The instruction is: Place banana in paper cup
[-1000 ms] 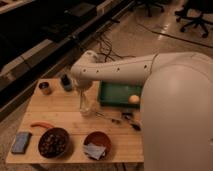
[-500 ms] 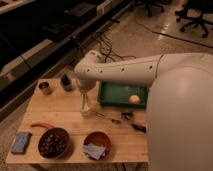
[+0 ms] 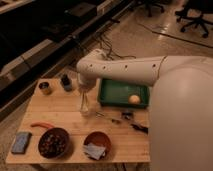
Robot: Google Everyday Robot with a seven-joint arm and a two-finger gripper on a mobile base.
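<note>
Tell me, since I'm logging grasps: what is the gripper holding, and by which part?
Cannot be told. The gripper hangs well above the wooden table left of the green tray; any held object is not distinguishable there.

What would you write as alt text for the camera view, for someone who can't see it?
A white robot arm reaches over a wooden table, its gripper hanging down near the table's middle, beside a green tray holding a round yellowish ball. Two bowls sit along the near edge, an orange-red carrot-like piece to their left, and two small containers at the far left corner.
</note>
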